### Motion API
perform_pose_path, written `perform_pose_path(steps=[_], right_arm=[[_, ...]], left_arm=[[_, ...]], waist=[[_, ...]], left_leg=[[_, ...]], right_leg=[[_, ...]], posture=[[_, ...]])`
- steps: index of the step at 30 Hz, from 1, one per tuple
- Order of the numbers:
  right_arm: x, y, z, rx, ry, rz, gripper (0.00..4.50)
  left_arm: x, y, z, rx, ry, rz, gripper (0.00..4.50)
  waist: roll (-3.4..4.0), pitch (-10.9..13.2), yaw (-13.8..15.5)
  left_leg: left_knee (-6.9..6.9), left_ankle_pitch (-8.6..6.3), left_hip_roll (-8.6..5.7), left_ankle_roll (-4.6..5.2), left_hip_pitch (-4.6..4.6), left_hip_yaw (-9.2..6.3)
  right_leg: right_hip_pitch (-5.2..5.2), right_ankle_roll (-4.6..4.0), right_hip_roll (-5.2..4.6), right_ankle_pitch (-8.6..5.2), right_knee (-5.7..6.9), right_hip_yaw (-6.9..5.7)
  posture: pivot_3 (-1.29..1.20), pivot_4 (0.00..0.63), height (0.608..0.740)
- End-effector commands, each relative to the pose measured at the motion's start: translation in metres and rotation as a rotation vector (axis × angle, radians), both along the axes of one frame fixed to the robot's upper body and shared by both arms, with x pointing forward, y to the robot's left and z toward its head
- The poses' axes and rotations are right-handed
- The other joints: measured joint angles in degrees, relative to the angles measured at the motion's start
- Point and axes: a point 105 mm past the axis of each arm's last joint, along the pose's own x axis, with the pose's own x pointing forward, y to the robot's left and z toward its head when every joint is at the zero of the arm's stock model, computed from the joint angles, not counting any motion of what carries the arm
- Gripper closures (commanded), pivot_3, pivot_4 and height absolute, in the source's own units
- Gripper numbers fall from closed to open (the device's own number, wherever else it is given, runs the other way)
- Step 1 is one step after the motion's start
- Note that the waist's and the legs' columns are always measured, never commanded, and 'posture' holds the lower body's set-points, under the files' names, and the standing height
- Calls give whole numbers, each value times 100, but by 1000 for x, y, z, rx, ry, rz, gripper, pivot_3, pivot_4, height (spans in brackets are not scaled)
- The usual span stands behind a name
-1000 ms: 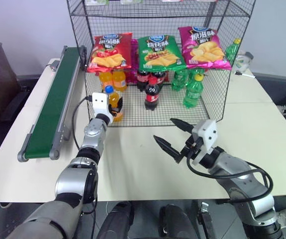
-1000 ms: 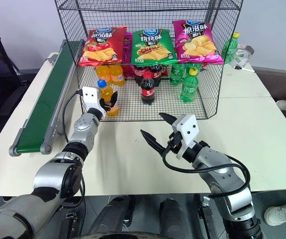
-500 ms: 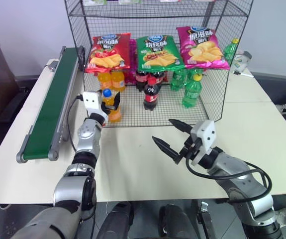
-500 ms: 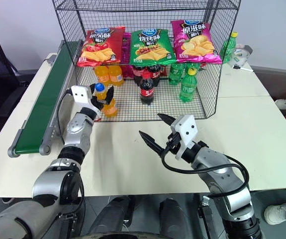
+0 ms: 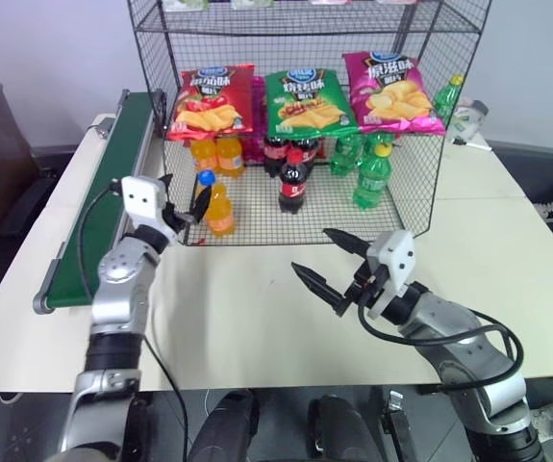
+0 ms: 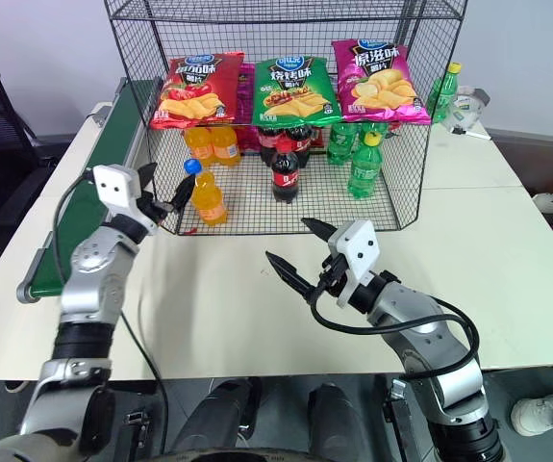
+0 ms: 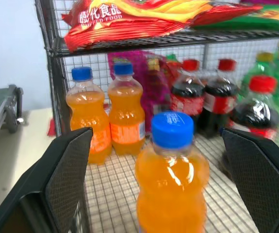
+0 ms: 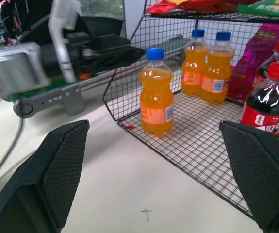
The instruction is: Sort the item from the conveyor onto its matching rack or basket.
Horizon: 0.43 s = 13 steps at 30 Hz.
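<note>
The left gripper [image 5: 182, 202], left of centre in the left eye view, has its jaws spread wide and grips nothing. The orange bottle [image 5: 219, 206] stands upright just in front of it on the rack's [image 5: 411, 207] bottom mesh, near the front left corner, clear of both fingers. The right gripper [image 5: 326, 260], lower centre, is also spread wide with nothing between its fingers, hovering over the table [image 5: 257, 327] well apart from the bottle.

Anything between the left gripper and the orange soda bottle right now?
Nothing: in the left wrist view the left gripper is open, with only bare wire shelf before the orange soda bottle.
</note>
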Motion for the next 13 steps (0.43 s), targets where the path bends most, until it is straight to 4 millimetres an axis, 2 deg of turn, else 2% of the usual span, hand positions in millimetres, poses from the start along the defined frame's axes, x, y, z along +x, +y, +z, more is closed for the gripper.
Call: perform_pose_path(steps=[1,7,13], right_arm=[[-5,2,14,10,-57,22,0],[-6,-1,12,4,-45,13,0],[-6,-2,11,-2,-36,12,0]], left_arm=[[-26,6,10,58,53,-108,89],[-56,36,2,142,183,-108,89],[-68,37,-1,166,204,-125,89]], waist=[[5,-2,-17],[9,0,-7],[9,0,36]], left_leg=[[-2,0,3,0,-1,0],[-8,-1,7,-1,3,-1],[-6,-2,5,-1,2,-1]], right_leg=[[-1,-1,-4,0,-1,0],[-12,-15,-6,-8,-5,7],[-18,-23,-10,-12,-13,9]], posture=[[0,150,740],[0,150,740],[0,150,740]])
